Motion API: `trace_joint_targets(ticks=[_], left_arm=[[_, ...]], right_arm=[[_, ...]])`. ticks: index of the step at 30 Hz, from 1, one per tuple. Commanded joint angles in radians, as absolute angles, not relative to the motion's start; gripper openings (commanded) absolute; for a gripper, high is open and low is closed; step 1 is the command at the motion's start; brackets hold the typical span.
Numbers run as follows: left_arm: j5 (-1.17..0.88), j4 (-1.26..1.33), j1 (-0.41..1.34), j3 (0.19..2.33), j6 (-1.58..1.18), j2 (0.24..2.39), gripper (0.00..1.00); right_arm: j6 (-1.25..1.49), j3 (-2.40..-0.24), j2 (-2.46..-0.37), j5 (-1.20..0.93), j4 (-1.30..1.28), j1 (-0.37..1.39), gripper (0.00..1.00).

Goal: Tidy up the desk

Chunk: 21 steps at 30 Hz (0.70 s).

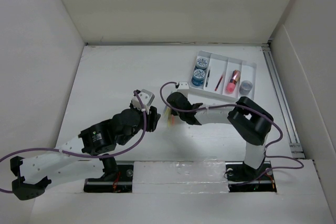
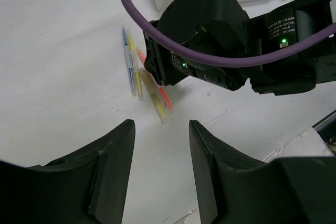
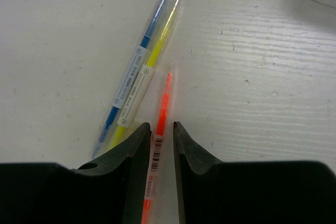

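Right claw nearly closed around orange pen on desk.
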<state>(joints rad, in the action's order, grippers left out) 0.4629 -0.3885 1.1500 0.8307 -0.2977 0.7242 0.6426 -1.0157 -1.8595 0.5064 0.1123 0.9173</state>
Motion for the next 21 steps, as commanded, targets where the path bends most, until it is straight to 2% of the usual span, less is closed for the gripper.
trace_joint_targets(ticks=[1, 9, 11, 12, 16, 21], left_arm=[[0.463, -0.374, 1.149, 0.833, -0.298, 0.727, 0.41], [0.459, -0.371, 1.149, 0.834, -0.293, 0.723, 0.41], [0.456, -0.368, 1.149, 0.834, -0.293, 0.716, 0.41], [0.454, -0.371, 1.149, 0.834, -0.295, 0.712, 0.41], [0.457, -0.365, 1.149, 0.833, -0.293, 0.692, 0.41], [0.451, -0.362, 1.149, 0.831, -0.288, 0.698, 0.42]], right_arm=[[0.627, -1.074, -1.887, 0.532, 0.086, 0.922, 0.3], [0.641, -1.088, -1.917, 0.56, 0.061, 0.922, 0.26], [0.646, -1.081, -1.917, 0.569, 0.061, 0.922, 0.22], [0.652, -1.08, -1.916, 0.562, 0.054, 0.922, 0.15], [0.673, -1.04, -1.87, 0.561, 0.072, 0.922, 0.04], [0.684, -0.988, -1.789, 0.572, 0.089, 0.922, 0.0]])
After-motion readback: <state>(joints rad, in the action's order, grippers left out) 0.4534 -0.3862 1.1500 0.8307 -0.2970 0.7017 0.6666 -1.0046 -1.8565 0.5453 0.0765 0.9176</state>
